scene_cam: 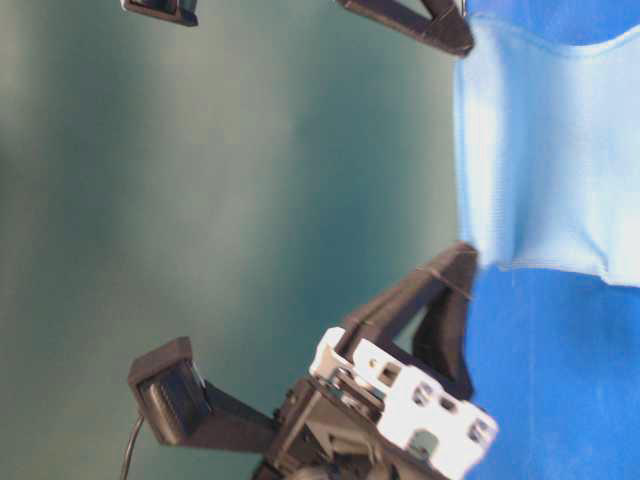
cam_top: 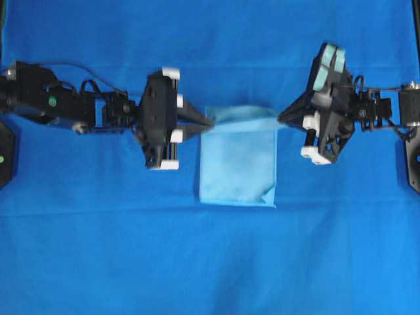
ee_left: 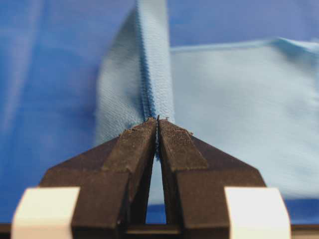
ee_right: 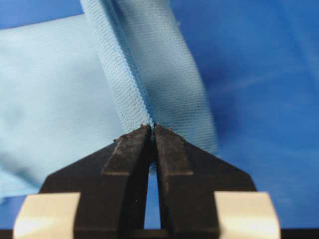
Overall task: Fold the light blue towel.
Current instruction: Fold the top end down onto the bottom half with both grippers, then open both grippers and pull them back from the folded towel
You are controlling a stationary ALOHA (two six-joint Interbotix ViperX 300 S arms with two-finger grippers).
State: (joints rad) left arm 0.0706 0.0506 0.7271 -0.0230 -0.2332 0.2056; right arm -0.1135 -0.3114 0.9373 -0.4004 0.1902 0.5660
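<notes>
Both grippers' jaws pinch the light blue towel's (cam_top: 237, 157) top corners.

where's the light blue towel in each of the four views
Overhead: the light blue towel lies at centre, between the left pincer and the right pincer.
Table-level: right side, upper half, against the royal-blue cloth.
Left wrist: right half, with a pinched edge running up from the fingertips.
Right wrist: left and centre, its hem rising from the fingertips.
Shared landmark: the stitched hem clamped in the black pincers.
</notes>
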